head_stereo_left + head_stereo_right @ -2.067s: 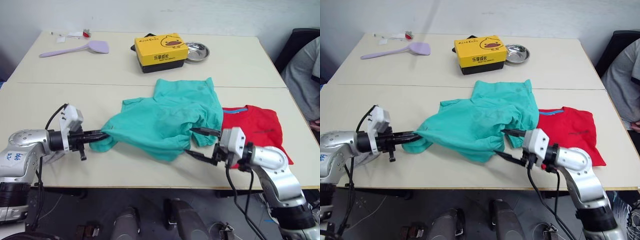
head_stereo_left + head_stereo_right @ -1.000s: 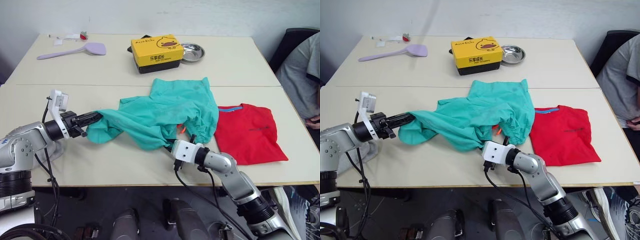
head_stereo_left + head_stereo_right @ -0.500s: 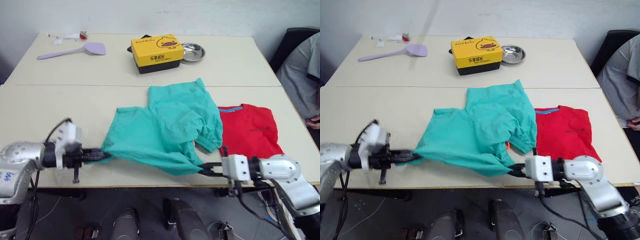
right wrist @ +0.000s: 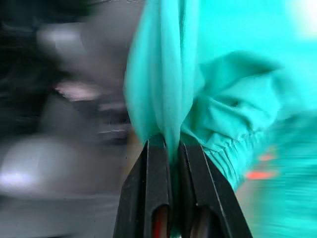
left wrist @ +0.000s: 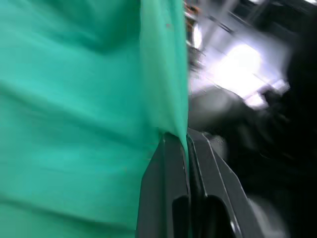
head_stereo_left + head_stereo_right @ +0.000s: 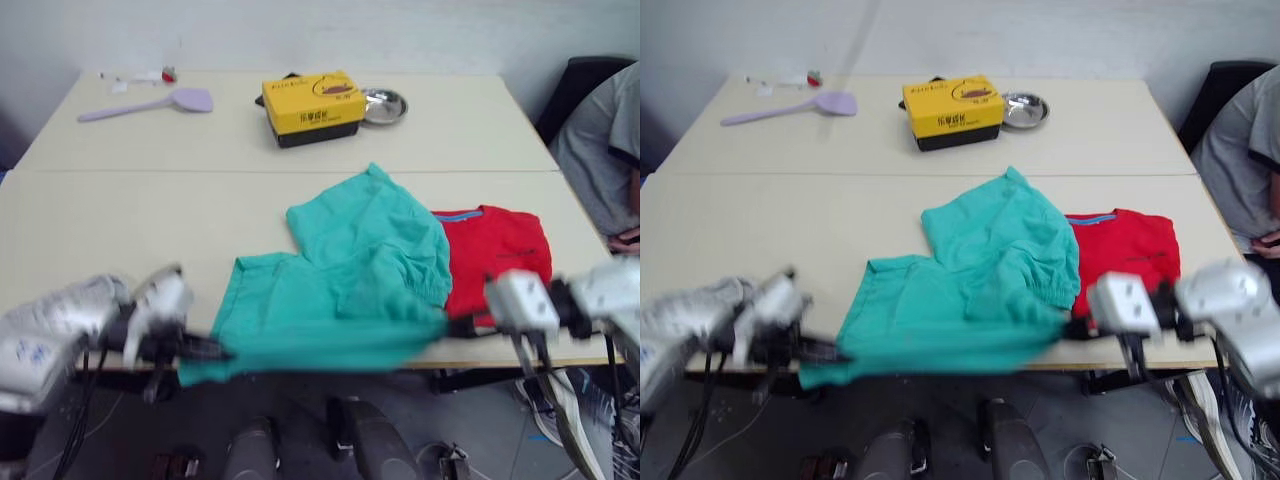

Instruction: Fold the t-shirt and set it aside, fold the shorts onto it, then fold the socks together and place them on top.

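The teal shorts (image 6: pixel 350 280) lie spread over the front middle of the table, their near edge stretched tight past the table's front edge between my two grippers. My left gripper (image 6: pixel 215 350) is shut on the near left corner of the shorts (image 5: pixel 99 99). My right gripper (image 6: pixel 455 325) is shut on the near right corner, close to the gathered waistband (image 4: pixel 223 134). The red t-shirt (image 6: pixel 495 265) lies flat to the right, partly under the shorts. The socks are at the left front of the table, by my left arm.
A yellow box (image 6: pixel 312 105) and a metal bowl (image 6: pixel 383 103) stand at the back middle. A lilac spatula (image 6: pixel 150 103) lies at the back left. A person in grey (image 6: pixel 600 140) sits at the table's right side.
Both grippers have pulled back toward me and apart, dragging the shorts nearer and stretching their near edge out past the table front. The shorts now lie flatter.
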Available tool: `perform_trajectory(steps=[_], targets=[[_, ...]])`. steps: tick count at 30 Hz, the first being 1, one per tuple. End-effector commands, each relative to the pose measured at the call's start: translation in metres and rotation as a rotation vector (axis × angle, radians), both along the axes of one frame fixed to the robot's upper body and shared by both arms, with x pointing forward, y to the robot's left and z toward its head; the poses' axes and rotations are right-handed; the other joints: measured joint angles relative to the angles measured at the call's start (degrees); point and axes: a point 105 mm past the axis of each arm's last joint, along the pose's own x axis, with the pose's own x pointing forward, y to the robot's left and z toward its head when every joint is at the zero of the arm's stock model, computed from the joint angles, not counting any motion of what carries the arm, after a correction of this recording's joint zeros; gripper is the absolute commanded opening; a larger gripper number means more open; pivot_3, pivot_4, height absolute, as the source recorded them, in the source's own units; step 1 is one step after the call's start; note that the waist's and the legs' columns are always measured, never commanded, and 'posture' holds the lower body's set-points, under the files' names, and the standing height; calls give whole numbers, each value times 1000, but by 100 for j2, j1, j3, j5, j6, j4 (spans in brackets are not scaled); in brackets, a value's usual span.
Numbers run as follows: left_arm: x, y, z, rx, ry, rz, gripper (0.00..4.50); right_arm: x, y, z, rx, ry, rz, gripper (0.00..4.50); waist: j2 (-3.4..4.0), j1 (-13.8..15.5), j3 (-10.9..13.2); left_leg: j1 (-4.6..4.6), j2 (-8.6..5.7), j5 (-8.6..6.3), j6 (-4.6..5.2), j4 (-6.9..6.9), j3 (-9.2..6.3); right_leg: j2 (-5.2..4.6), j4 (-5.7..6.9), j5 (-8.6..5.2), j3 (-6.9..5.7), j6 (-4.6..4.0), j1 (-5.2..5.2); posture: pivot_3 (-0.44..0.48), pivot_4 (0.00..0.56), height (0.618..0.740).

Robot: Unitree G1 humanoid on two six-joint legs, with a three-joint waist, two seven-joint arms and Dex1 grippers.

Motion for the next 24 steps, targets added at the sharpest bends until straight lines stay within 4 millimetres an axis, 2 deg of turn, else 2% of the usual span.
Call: perform_trajectory(steps=[1, 2, 3, 4, 6, 7, 9, 11, 13, 15, 17, 19, 21, 24], targets=[[81, 38, 93, -129, -414, 394, 0, 76, -3, 101, 123, -510, -242, 51, 6, 3, 9, -21, -3, 4, -2, 5, -17, 14, -11, 40, 0, 30, -12, 0, 150, 740], [98, 49, 125, -189, -529, 513, 0, 91, -1, 139, 197, -656, -314, 51, 10, 4, 11, -35, -2, 16, -12, -5, -25, 17, -5, 70, 0, 70, -23, 0, 150, 740], [109, 59, 156, -253, -634, 617, 0, 99, 0, 172, 274, -781, -378, 51, 12, 3, 13, -44, 2, 15, -23, -2, -26, 21, 15, 71, 2, 69, -41, 0, 150, 740], [114, 64, 175, -296, -694, 679, 0, 103, 1, 192, 322, -852, -414, 51, 4, 5, 8, -86, 3, 21, -41, -4, -29, 20, 28, 72, 1, 66, -86, 0, 150, 740], [102, 80, 243, -458, -920, 789, 0, 94, -3, 249, 460, -1078, -495, 51, -2, 7, -3, -146, 14, 29, -108, -6, -17, 18, 89, 36, 0, 49, -171, 0, 150, 740], [87, 85, 273, -546, -1026, 808, 0, 84, -3, 271, 519, -1179, -507, 51, -4, -5, -4, -183, 18, 22, -116, 1, -12, 19, 91, 26, -2, 45, -214, 0, 150, 740], [59, 87, 310, -668, -1159, 757, 0, 69, -3, 295, 630, -1286, -502, 51, -5, -30, -4, -258, 40, 12, -124, -11, 16, 16, 108, 16, -14, 43, -319, 0, 150, 740], [40, 80, 321, -692, -1221, 622, 0, 62, -2, 297, 680, -1320, -467, 51, -4, -45, -4, -291, 41, 6, -117, -16, 47, 6, 133, 16, -44, 43, -376, 0, 150, 740], [26, 68, 310, -640, -1231, 439, 0, 63, -3, 284, 648, -1341, -430, 51, -3, -97, -5, -276, 45, -3, -103, -11, 109, -31, 176, 14, -121, 41, -386, 0, 150, 740], [22, 61, 281, -560, -1146, 313, 0, 68, -12, 260, 633, -1303, -411, 51, 4, -167, -8, -276, 49, -8, -95, -14, 134, -47, 170, 10, -166, 34, -386, 0, 150, 740], [17, 60, 246, -529, -945, 242, 0, 78, -22, 228, 628, -1184, -413, 51, 5, -186, -7, -266, 56, -13, -92, -8, 127, -49, 172, 9, -166, 35, -375, 0, 150, 740], [4, 54, 199, -464, -679, 181, 0, 81, -20, 174, 556, -998, -309, 51, 8, -206, -3, -233, 59, -15, -96, -12, 121, -49, 144, 2, -149, 31, -329, 0, 150, 740], [-16, 43, 153, -420, -382, 136, 0, 73, -19, 112, 479, -764, -206, 51, 7, -230, -1, -235, 60, -13, -100, -3, 124, -45, 137, -5, -126, 23, -319, 0, 150, 740], [-47, 24, 92, -308, -6, 91, 0, 50, -21, 38, 382, -432, -133, 51, 17, -174, 12, -149, 61, -6, -102, 27, 106, -45, 149, -6, -119, 20, -230, 0, 150, 740]])
